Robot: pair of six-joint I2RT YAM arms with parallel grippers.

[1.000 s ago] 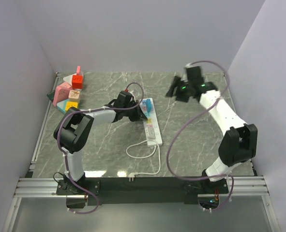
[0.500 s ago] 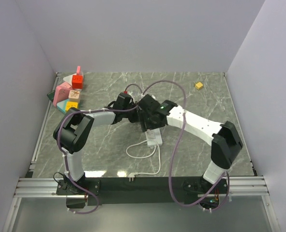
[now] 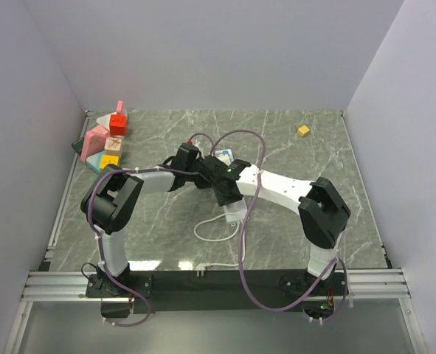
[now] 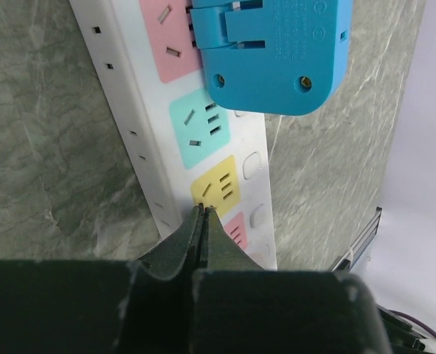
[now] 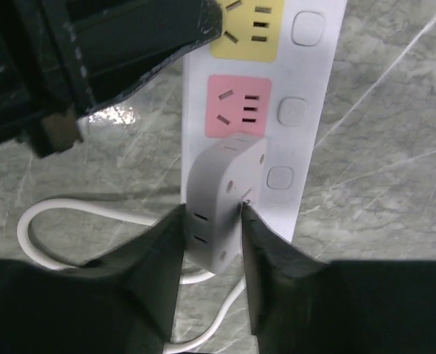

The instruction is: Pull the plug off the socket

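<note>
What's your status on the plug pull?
Left gripper shut, pinning power strip. Right gripper closing on white plug, not yet pulled. Blue plug beyond, no obstruction.

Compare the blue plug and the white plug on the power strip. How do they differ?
The blue plug is bright blue; the white plug is pale grey-white. No jaws touch the blue plug; the right gripper is closing around the white plug. The blue plug covers a pink socket; the white plug sits beside one. Both sit on the power strip.
</note>
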